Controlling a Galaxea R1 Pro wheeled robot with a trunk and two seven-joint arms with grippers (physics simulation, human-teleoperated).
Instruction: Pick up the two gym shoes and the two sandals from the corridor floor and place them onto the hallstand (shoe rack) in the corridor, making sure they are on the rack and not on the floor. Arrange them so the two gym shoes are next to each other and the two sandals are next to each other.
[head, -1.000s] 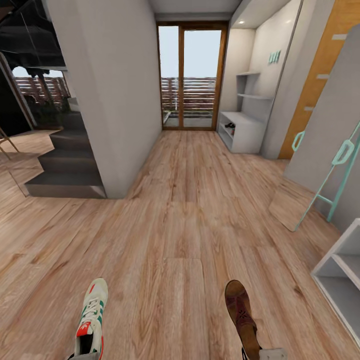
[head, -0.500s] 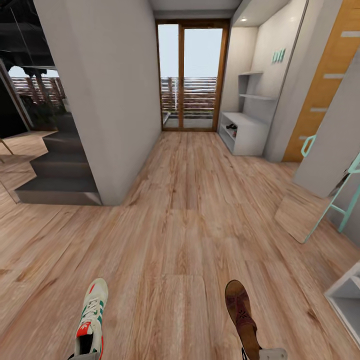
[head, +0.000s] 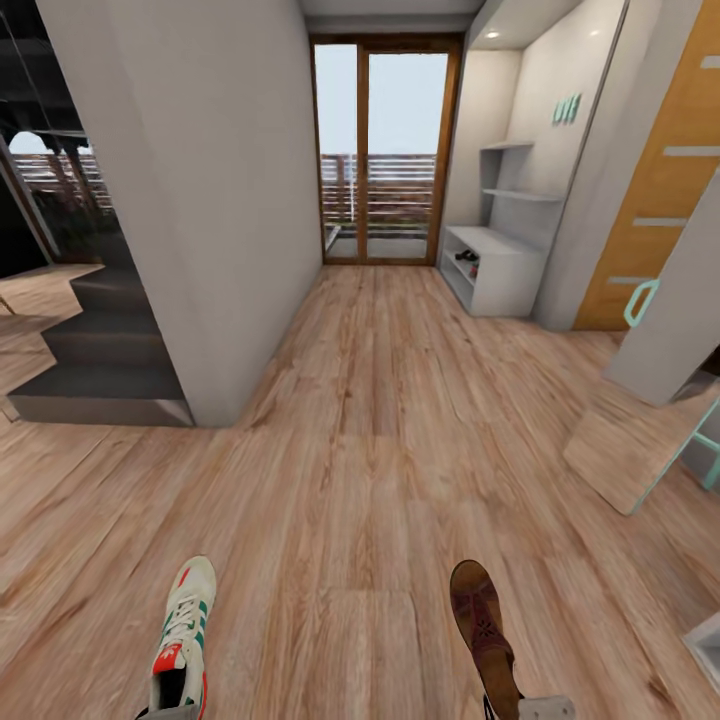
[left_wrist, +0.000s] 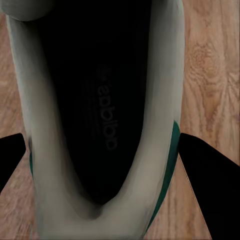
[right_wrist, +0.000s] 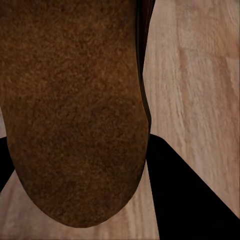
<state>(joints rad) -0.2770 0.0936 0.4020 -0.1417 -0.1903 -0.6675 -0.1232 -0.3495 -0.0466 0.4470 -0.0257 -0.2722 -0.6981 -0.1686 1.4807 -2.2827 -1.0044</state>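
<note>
We carry sneaker (head: 183, 640) gripped left, sandal (head: 484, 625) gripped right; rack (head: 495, 268) far ahead holds dark shoes; placing remains.

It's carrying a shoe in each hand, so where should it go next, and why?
Probably keep rolling forward down the corridor, veering a bit right. The sneaker sits between the left fingers and the sandal between the right ones, both off the floor, while the hallstand is at the far end on the right by the glass door, too far to reach.
</note>
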